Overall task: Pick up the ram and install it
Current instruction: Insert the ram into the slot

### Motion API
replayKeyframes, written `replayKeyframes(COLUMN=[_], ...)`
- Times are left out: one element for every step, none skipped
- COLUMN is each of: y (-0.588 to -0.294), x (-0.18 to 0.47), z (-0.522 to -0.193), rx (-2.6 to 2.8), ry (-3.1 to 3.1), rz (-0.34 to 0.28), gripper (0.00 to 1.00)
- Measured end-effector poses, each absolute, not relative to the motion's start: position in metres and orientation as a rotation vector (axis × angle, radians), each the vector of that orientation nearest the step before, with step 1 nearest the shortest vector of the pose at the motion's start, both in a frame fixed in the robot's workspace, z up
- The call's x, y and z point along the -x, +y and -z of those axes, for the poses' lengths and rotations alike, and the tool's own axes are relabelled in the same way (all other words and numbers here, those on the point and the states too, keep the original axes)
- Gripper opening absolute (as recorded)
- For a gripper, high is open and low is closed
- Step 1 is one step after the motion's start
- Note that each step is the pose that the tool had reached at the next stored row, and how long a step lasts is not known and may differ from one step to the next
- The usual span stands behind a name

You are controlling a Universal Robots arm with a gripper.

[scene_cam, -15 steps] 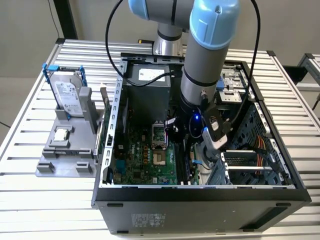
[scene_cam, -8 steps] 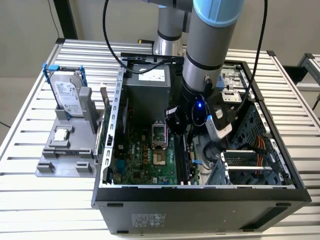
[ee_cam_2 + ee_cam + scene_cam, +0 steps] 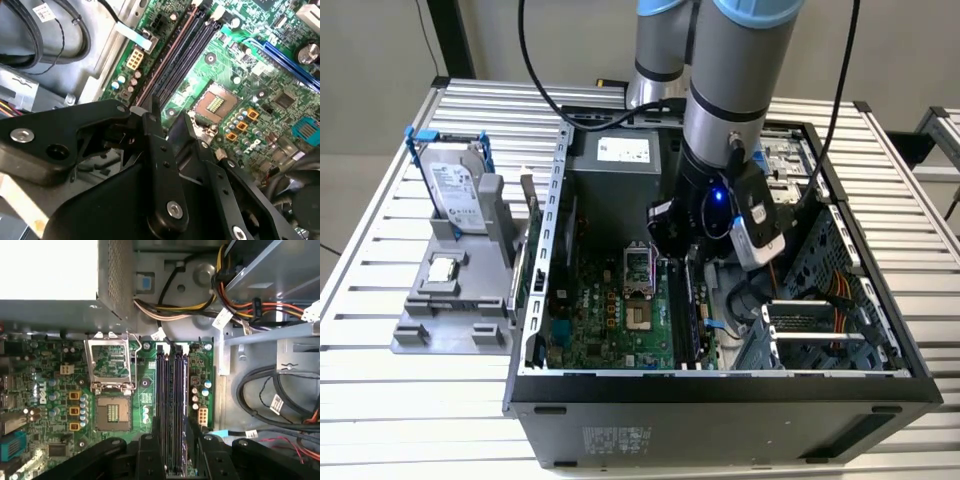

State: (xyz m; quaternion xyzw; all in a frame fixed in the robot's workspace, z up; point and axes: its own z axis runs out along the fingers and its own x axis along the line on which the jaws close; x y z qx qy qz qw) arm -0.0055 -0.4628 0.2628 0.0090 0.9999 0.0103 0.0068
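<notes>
In the exterior view, the ram (image 3: 694, 310) looks like a long dark stick standing on edge among the memory slots (image 3: 171, 390) of the green motherboard (image 3: 610, 310). In both wrist views I cannot tell it apart from the black slot rows (image 3: 185, 55). My gripper (image 3: 684, 258) hangs inside the open computer case, just above the far end of those slots. Its black fingers (image 3: 150, 450) stand a little apart on either side of the slot rows. I see nothing pinched between the fingertips (image 3: 151, 120).
The empty processor socket (image 3: 112, 412) with its raised metal frame lies beside the slots. Cable bundles (image 3: 280, 400) and the drive cage (image 3: 820, 330) crowd the other side. Outside the case, a grey fixture (image 3: 450, 300) holds a hard drive (image 3: 455, 190) and a small square chip (image 3: 442, 268).
</notes>
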Motion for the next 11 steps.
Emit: replayKeyframes(y=[-0.4628,-0.4628,-0.4628,-0.4628,-0.4628,-0.4628,-0.4628,-0.4629,-0.4629,-0.4629,-0.4629], x=[0.0061,0.0066,0.0071,0.0076,0.0081,0.0086,0.0091,0.0097,0.0102,0.0107,0.0112], z=[-0.2629,-0.2629,-0.2629,-0.2629,-0.2629,-0.2629,-0.2629,-0.2629,-0.2629,-0.2629,-0.2629], rx=[-0.028,-0.028,-0.028,-0.028,-0.028,-0.028,-0.028,-0.028,-0.028,-0.028,-0.028], ry=[3.128,3.128,3.128,3.128,3.128,3.128,3.128,3.128,3.128,3.128,3.128], rz=[-0.032,-0.032,-0.032,-0.032,-0.032,-0.032,-0.032,-0.032,-0.032,-0.032,-0.032], gripper=[0.0,0.0,0.0,0.0,0.0,0.0,0.0,0.0,0.0,0.0,0.0])
